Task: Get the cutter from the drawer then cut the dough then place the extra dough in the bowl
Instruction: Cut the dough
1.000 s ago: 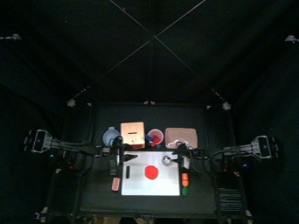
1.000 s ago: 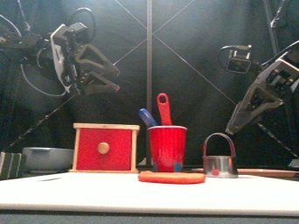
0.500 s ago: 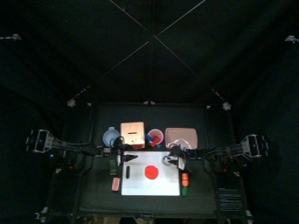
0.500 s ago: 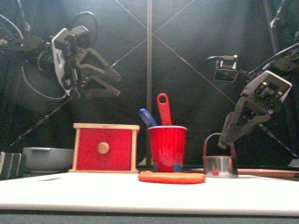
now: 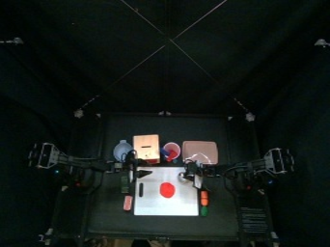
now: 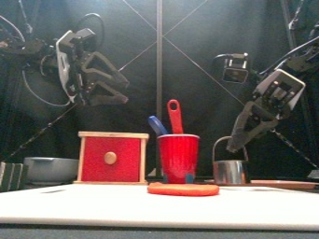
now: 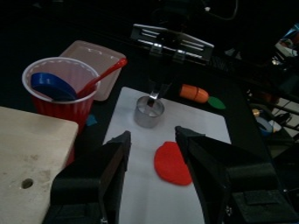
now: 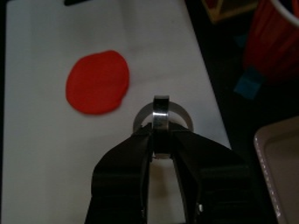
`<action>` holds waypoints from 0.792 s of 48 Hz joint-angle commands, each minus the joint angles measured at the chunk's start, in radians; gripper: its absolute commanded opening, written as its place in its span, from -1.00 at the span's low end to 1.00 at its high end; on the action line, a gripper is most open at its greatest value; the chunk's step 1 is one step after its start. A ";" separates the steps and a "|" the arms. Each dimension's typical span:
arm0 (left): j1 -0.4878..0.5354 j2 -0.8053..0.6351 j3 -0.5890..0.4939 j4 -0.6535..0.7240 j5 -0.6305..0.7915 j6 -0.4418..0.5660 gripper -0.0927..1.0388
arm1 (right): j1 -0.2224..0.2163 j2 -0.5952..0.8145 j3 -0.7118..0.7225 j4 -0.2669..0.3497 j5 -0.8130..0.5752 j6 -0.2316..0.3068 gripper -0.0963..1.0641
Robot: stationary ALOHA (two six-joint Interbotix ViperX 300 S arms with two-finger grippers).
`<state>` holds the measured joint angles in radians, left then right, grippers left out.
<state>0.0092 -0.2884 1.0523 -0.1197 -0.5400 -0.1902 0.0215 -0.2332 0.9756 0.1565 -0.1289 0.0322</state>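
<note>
The round metal cutter (image 6: 229,171) hangs just above the white board (image 5: 171,206), its wire handle pinched in my shut right gripper (image 6: 234,140). From the right wrist, the cutter (image 8: 163,114) shows directly under the jaws, beside the flat red dough (image 8: 98,81). The dough (image 5: 164,189) lies on the board (image 8: 70,149), left of the cutter (image 5: 191,178). My left gripper (image 6: 106,86) hovers open and holding nothing high above the wooden box (image 6: 112,159), whose red drawer front looks closed. The blue-grey bowl (image 6: 48,169) sits left of the box.
A red cup (image 6: 178,157) with a blue and a red toy knife stands behind the dough. The pink tray (image 5: 200,150) lies at the back right. Small toy foods (image 5: 204,200) rest by the board's right edge, another (image 5: 125,203) by its left edge.
My right gripper came down and to the left onto the cutter's handle, shut on it, and lifted the cutter slightly leftward. The left arm barely moved.
</note>
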 commanded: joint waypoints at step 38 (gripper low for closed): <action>-0.017 -0.003 0.008 0.000 -0.008 -0.002 0.63 | 0.117 0.212 -0.244 0.003 -0.008 0.000 0.19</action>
<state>-0.0046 -0.2869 1.0692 -0.1197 -0.5400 -0.1902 0.1350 -0.0092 0.7578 0.1580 -0.1289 0.0322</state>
